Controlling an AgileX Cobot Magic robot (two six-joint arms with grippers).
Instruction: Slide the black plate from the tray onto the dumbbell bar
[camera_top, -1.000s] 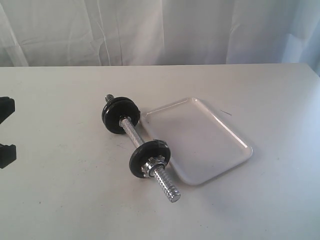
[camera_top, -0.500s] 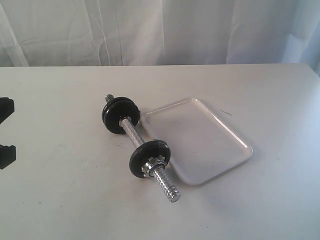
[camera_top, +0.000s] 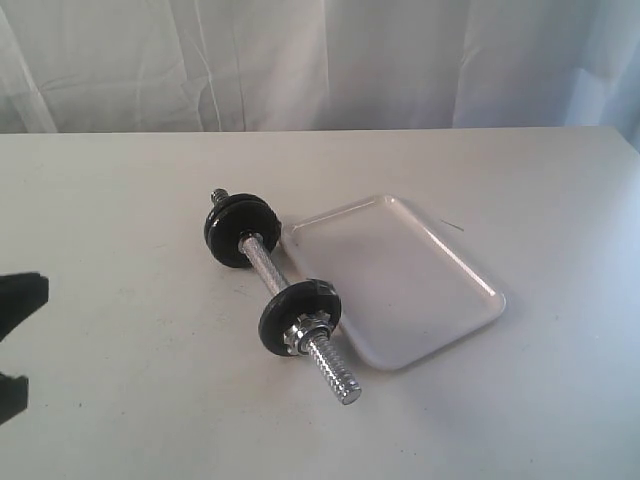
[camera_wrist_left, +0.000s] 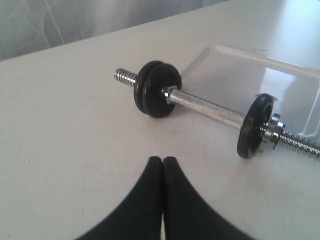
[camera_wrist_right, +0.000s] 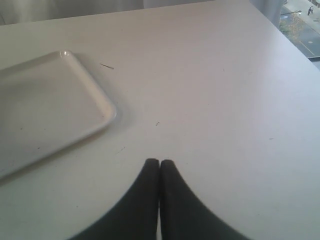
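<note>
1. Since no disc lies in the tray (camera_top: 400, 280), centre-right of ext. view, we judge the black plate (camera_top: 300, 317) is on the dumbbell bar (camera_top: 265, 268), just left of it.
2. A nut (camera_top: 303, 335) sits at that plate's outer face, prob. to stop it slipping.
3. We see left gripper (camera_wrist_left: 162, 161) & right gripper (camera_wrist_right: 159, 162) clenched on nothing, clear of the bar.
4. Count: 3 plates (far pair (camera_top: 240, 230) + 1), 1 bar, 1 tray, 1 nut.
</note>
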